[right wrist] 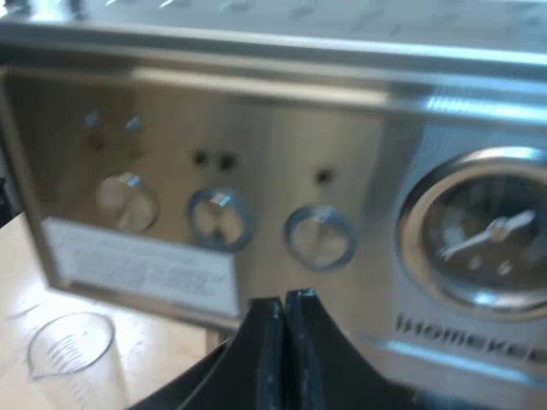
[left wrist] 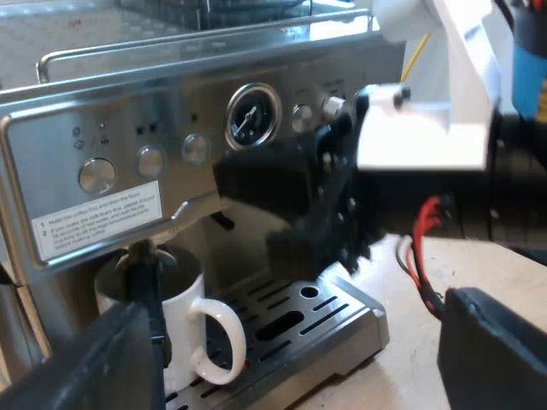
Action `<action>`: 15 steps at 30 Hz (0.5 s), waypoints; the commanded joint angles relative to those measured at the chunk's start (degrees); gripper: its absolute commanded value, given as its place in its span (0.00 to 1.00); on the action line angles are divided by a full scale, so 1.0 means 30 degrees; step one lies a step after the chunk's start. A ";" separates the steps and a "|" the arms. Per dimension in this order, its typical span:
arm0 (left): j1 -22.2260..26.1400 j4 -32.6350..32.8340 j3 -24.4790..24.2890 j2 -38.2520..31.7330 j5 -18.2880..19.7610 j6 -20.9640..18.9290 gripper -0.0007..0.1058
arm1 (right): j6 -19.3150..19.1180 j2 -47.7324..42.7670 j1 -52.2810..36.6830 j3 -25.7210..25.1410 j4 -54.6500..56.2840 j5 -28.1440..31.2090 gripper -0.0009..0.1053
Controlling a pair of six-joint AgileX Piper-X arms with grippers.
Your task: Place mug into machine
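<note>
A white mug (left wrist: 175, 320) stands upright on the drip tray (left wrist: 342, 329) of the espresso machine (left wrist: 128, 111), under its front, with its handle turned toward my left gripper. My left gripper (left wrist: 291, 342) is open, its two dark fingers (left wrist: 77, 367) wide apart and a short way back from the mug, holding nothing. My right gripper (right wrist: 284, 306) is shut, tips pressed together with nothing between them, close to the machine's panel (right wrist: 256, 154) below the round buttons. From the left wrist view the right gripper (left wrist: 286, 196) hangs before the panel by the pressure gauge (left wrist: 253, 115).
A clear measuring glass (right wrist: 73, 354) stands on the wooden table (left wrist: 410, 342) beside the machine. The panel carries several round buttons (right wrist: 318, 235), a white label (right wrist: 141, 265) and the gauge (right wrist: 491, 235). A metal rail (left wrist: 205, 43) rims the machine's top.
</note>
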 commanded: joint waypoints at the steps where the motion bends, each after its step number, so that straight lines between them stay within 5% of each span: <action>1: -0.0078 -0.0551 -0.0128 0.0188 0.0149 -0.0374 0.66 | -0.0324 0.0111 -0.0232 -0.0501 -0.0263 -0.0461 0.01; 15: -0.0078 -0.0939 -0.0128 0.0413 0.0500 -0.0374 0.66 | -0.0221 0.1043 -0.1201 -0.1447 -0.0263 -0.0620 0.01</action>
